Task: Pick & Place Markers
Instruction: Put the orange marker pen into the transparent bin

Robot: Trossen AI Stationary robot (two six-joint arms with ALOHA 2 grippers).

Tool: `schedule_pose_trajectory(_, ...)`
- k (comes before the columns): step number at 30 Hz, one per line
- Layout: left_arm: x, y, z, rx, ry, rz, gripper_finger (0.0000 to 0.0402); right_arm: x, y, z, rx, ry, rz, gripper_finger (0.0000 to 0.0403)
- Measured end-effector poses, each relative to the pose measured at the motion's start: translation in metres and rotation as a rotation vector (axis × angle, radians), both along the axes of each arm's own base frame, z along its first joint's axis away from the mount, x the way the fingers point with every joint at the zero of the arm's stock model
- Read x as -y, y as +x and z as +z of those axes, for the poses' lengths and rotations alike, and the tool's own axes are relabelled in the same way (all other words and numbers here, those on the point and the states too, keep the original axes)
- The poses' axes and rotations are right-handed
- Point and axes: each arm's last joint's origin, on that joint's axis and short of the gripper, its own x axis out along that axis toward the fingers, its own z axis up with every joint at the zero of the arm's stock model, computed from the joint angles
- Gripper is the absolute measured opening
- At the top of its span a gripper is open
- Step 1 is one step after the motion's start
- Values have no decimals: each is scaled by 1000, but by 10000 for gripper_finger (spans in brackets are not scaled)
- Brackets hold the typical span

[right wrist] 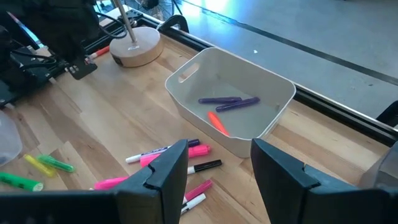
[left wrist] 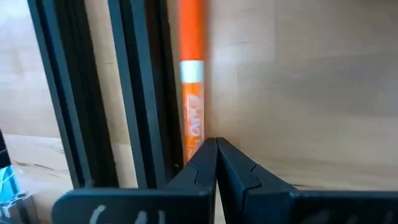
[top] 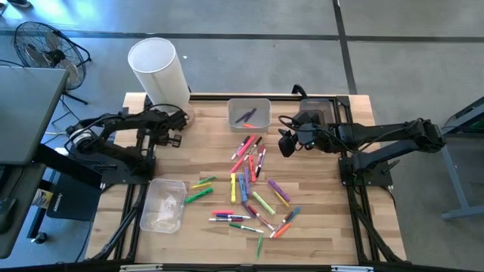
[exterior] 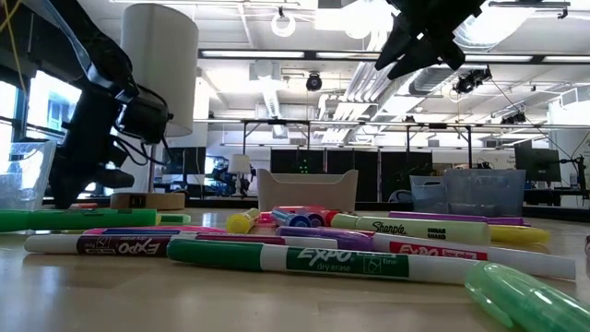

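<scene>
Several coloured markers [top: 249,181] lie scattered on the wooden table's middle. A white bin [top: 231,113] at the far edge holds two purple markers [right wrist: 227,101] and an orange-red one [right wrist: 217,122]. My right gripper [top: 286,145] is open and hovers right of the pile, above the table, with its fingers [right wrist: 171,165] aimed toward the bin. My left gripper [top: 175,138] is shut and low at the far left, next to the lamp base. Its tips [left wrist: 216,144] stand at one end of an orange marker [left wrist: 193,81] that lies flat along a black rail. My left gripper's shut fingertips [left wrist: 208,155] stand right beside the end of the orange marker [left wrist: 194,134]. Whether they touch it, I cannot tell. The marker lies flat on the table, along the black rail.
A lamp with a tall white shade [top: 157,68] stands on a round base [right wrist: 134,43] at the far left corner. A clear plastic bin [top: 144,215] sits near the left front. Black frame rails [left wrist: 137,93] run beside the left gripper. Bare wood lies right of the pile.
</scene>
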Motion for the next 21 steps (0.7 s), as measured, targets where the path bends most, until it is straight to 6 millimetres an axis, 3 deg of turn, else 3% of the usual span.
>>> schedule_pose_trajectory(8, 9, 11, 12, 129, -112, -39, 0, 0, 0, 0, 0, 0, 1, 165)
schedule_pose_trajectory(11, 14, 22, 22, 176, -68, -85, 0, 0, 0, 0, -1, 0, 2, 165)
schedule_pose_trajectory(21, 22, 15, 29, -57, 112, -118, 0, 0, 0, 0, 0, 0, 1, 165)
